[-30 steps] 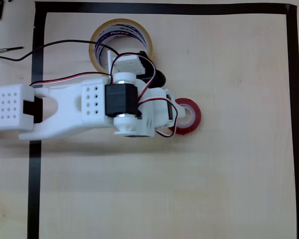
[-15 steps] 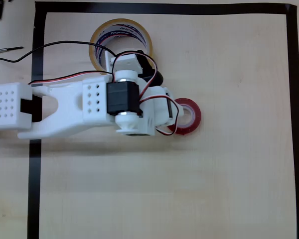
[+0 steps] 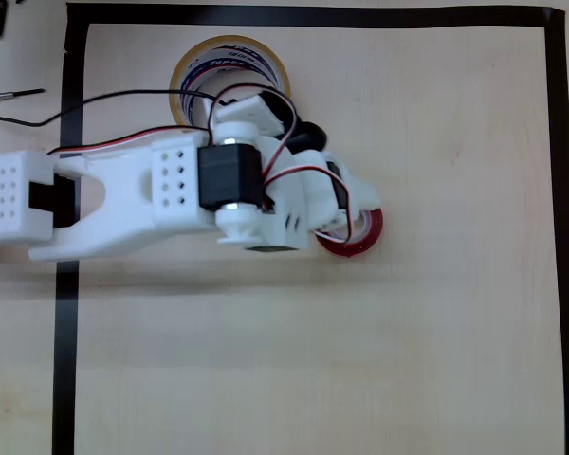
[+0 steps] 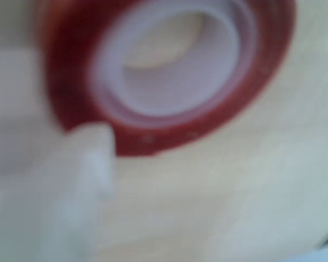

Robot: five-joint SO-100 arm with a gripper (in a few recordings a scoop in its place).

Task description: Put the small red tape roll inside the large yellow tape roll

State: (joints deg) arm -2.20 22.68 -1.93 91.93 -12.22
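Now the tool (image 3: pixel 353 213) sits over the red tape (image 3: pixel 365 237), jaw width unclear, and should straddle its 9 o'clock wall squarely before lifting toward the yellow tape (image 3: pixel 229 52) at 11 o'clock.

Reaching in from the left edge of the overhead view, white arm (image 3: pixel 123 194) lying nearly level, black motor at the wrist. Gripper (image 3: pixel 353 210) pointing right and downward. In the wrist view, showing one blurred white finger (image 4: pixel 90 158) at lower left; opening unclear.
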